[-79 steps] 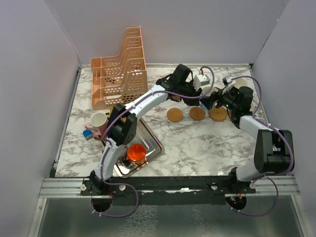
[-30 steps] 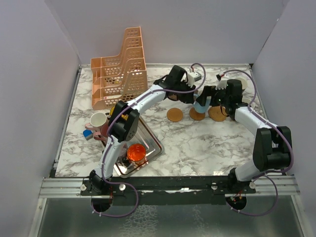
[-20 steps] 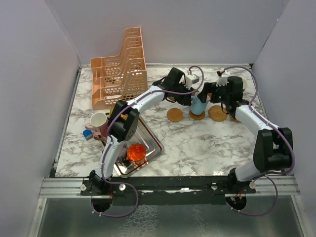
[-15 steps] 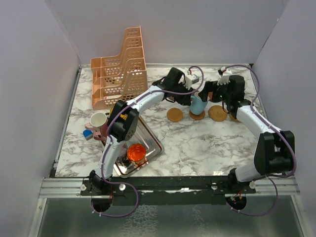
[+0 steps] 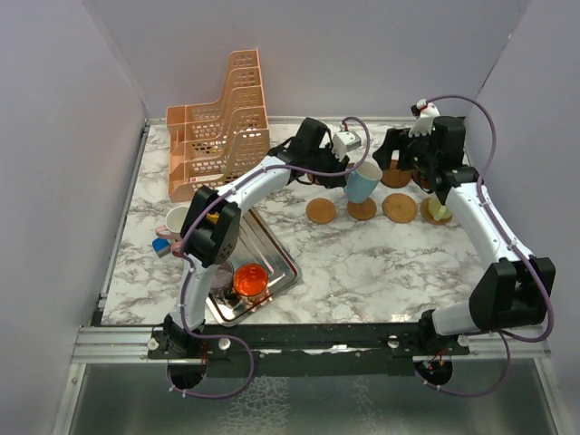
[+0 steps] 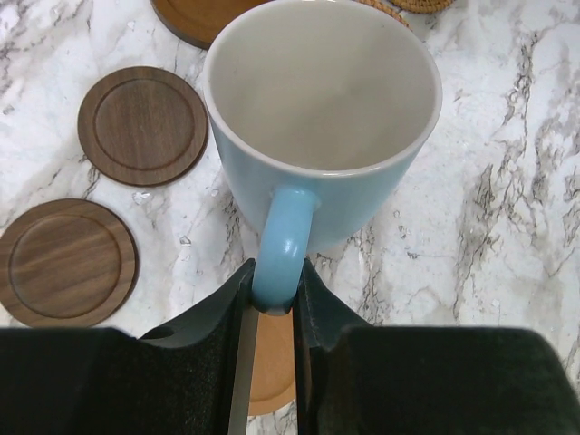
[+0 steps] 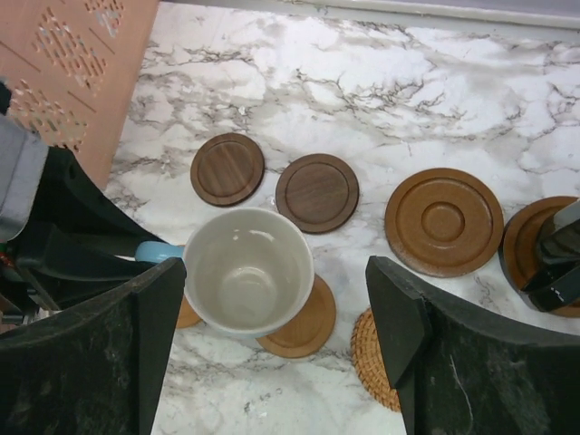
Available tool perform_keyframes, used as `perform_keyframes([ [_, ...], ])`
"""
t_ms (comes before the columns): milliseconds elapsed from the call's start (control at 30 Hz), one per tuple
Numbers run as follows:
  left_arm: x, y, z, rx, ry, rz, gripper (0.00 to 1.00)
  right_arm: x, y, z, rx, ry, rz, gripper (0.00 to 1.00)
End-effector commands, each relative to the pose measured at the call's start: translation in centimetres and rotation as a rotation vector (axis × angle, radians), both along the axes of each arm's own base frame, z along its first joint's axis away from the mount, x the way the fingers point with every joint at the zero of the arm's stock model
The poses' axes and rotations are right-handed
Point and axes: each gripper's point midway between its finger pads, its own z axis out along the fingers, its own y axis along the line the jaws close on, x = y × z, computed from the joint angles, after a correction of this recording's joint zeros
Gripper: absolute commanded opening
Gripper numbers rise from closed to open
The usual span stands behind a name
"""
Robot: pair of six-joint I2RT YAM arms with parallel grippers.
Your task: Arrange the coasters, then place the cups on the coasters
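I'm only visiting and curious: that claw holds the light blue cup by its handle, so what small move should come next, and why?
Probably hold the light blue cup still in the air while the right claw comes in and closes on it, then let go with the left. The left claw pinches the cup's handle, and the right claw is open and near the cup.

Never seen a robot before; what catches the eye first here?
The light blue cup, pinched by its handle in the left gripper, over the wooden coasters at the far side. Then the peach tiered rack far left, and a glossy orange cup in the silver tray near the front.
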Motion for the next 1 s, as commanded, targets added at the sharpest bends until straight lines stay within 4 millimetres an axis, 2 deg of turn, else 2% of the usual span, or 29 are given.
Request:
perform_keyframes([
  [0,0.2,-0.6,7.2,-0.118,-0.218,-0.061,0.0,-1.5,0.5,-0.4,0.015,0.116,0.019,0.78],
  [200,0.4,0.1,8.1,-0.097,-0.283,-0.049,0.0,-1.6,1.1,-1.4,0.032,0.206,0.043,0.69],
  [500,0.8,0.5,8.6,-0.065,-0.33,-0.008,0.0,-1.7,1.8,-4.6,0.047,0.343,0.067,0.6],
  [967,0.6,0.0,8.4,-0.044,-0.344,-0.005,0.0,-0.6,1.9,-6.6,0.058,0.397,0.052,0.47],
])
